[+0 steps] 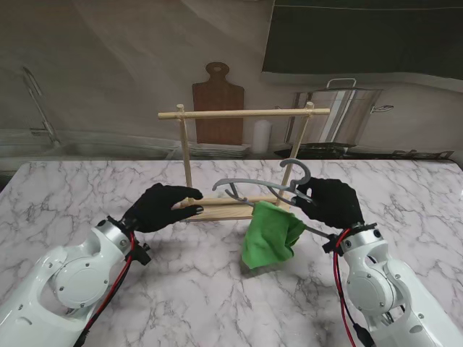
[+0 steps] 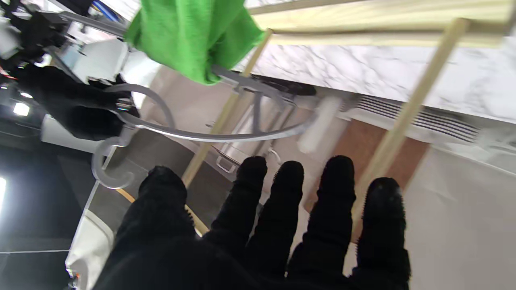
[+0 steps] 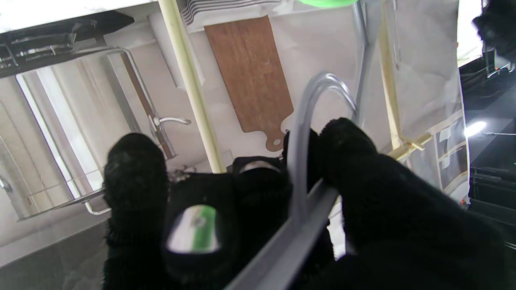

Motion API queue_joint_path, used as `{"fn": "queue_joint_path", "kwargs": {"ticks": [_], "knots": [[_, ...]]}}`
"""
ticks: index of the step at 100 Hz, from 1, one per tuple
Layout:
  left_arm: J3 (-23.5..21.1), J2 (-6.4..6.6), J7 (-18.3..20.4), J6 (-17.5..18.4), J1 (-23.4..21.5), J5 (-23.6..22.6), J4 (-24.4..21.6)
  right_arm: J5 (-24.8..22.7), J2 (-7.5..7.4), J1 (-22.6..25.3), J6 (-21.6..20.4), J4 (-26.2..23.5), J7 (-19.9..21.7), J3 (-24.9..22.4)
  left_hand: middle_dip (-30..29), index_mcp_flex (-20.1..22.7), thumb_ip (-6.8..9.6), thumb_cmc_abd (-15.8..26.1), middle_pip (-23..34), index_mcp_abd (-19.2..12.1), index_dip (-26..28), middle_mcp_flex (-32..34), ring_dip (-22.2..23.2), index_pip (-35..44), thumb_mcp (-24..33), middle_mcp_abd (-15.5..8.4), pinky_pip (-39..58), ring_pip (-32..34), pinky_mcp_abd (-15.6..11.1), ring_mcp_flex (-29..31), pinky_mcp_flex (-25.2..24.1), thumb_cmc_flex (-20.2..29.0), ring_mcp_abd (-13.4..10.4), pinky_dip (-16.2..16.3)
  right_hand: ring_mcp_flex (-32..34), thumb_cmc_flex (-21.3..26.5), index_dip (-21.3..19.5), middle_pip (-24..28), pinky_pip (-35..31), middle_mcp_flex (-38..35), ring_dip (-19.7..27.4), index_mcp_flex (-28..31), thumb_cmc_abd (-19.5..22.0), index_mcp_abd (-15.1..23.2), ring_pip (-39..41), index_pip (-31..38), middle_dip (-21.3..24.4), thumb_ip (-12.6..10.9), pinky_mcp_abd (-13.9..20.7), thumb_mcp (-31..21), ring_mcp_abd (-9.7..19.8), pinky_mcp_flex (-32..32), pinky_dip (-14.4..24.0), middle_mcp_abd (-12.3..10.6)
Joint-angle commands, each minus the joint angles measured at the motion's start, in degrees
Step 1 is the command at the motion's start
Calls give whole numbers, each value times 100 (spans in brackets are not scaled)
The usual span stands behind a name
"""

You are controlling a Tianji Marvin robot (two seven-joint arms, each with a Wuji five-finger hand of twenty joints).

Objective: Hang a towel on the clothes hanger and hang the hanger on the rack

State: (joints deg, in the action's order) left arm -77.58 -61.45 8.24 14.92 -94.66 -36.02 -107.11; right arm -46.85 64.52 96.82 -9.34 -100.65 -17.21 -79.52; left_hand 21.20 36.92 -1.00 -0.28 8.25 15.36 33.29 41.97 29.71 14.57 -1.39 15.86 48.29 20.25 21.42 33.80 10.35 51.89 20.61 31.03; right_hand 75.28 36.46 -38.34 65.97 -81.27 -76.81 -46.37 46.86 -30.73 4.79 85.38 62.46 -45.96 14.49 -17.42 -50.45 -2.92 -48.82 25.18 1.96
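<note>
**Towel on hanger, held beside the rack**

Stand view: the right hand (image 1: 331, 202) partly hides the one grey hanger (image 1: 262, 189), its fingers clamped on it. One green towel (image 1: 270, 236) hangs from it over the marble table (image 1: 65, 195), before the wooden rack (image 1: 244, 114).

Left wrist view: the left hand (image 2: 258, 229) holds nothing, fingers apart.

Right wrist view: the towel is cut off at the edge.
</note>
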Motion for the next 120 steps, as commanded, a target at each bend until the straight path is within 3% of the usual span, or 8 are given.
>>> {"fn": "queue_joint_path", "kwargs": {"ticks": [1, 25, 50, 86, 120], "knots": [[-76, 24, 4, -167, -93, -155, 40, 4, 28, -127, 97, -76, -36, 9, 112, 134, -14, 262, 96, -41, 98, 115, 113, 44, -66, -32, 473, 108, 43, 108, 2, 175, -10, 130, 28, 195, 85, 144, -262, -530, -102, 182, -4, 69, 358, 150, 76, 4, -163, -404, 551, -163, 23, 122], [-182, 61, 60, -410, -215, -590, 221, 58, 66, -493, 470, -58, -85, 147, 169, 205, -20, 309, 150, -83, 136, 201, 156, 62, -82, -71, 407, 139, 115, 164, -65, 129, -7, 87, 20, 184, 259, 202, -336, -649, -126, 304, -139, -131, 464, 119, 88, -11, -186, -461, 543, -261, -48, 101], [-35, 92, 128, -662, -51, -918, 474, 82, 113, -896, 998, -51, -143, 456, 165, 95, -21, 337, 119, -33, 101, 161, 145, -37, -71, -62, 317, 86, 130, 132, -93, 145, -22, 33, 15, 158, 448, 431, -436, -664, -184, 454, -265, -355, 626, 99, 51, -68, -225, -486, 507, -408, -138, 98], [-75, 82, 59, -699, -20, -945, 557, 244, 233, -1565, 1920, 146, -250, 1078, 172, 100, -24, 346, 118, -32, 104, 153, 153, -42, -80, -57, 301, 81, 115, 124, -97, 142, -23, 21, 15, 166, 547, 588, -509, -662, -220, 516, -289, -490, 706, 89, 70, -89, -270, -533, 500, -513, -192, 88], [-115, 91, 109, -743, -47, -998, 543, 393, 312, -2287, 2327, 655, -199, 1575, 168, 131, -25, 345, 108, -43, 104, 168, 147, -38, -77, -60, 284, 69, 111, 133, -95, 154, -14, 13, 14, 180, 545, 615, -526, -658, -220, 506, -249, -491, 711, 82, 104, -86, -277, -511, 492, -501, -231, 86]]}}
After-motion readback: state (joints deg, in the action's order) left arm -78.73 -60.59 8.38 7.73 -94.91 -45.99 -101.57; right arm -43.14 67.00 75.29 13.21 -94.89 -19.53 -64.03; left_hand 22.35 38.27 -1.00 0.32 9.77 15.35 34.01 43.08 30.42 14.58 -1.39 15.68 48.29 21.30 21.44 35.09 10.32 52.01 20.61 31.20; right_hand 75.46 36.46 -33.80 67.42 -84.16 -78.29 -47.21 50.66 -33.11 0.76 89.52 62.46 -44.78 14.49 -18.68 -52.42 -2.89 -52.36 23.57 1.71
